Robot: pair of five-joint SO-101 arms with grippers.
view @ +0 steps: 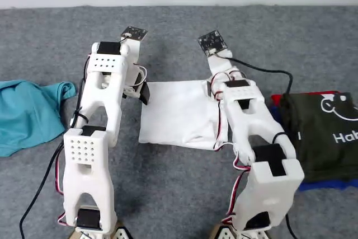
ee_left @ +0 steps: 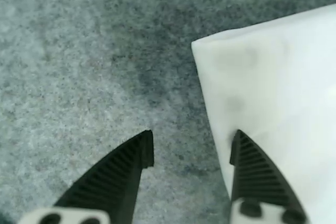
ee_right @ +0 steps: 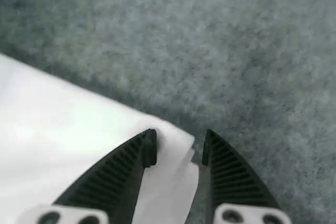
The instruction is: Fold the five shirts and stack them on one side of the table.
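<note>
A folded white shirt (view: 178, 115) lies flat on the grey carpet between the two arms. My left gripper (view: 143, 91) is at its far left corner, open. In the left wrist view the left gripper (ee_left: 191, 150) straddles the white shirt's (ee_left: 268, 87) edge, one finger over cloth and the other over carpet. My right gripper (view: 213, 89) is at the far right corner. In the right wrist view the right gripper (ee_right: 178, 148) stands open by a narrower gap, with the white shirt's (ee_right: 68, 135) corner lying between its fingertips.
A crumpled teal shirt (view: 28, 113) lies at the left edge. At the right edge a dark green shirt (view: 319, 132) tops a stack with red (view: 275, 100) and blue (view: 327, 184) cloth beneath. Black cables run near both arm bases.
</note>
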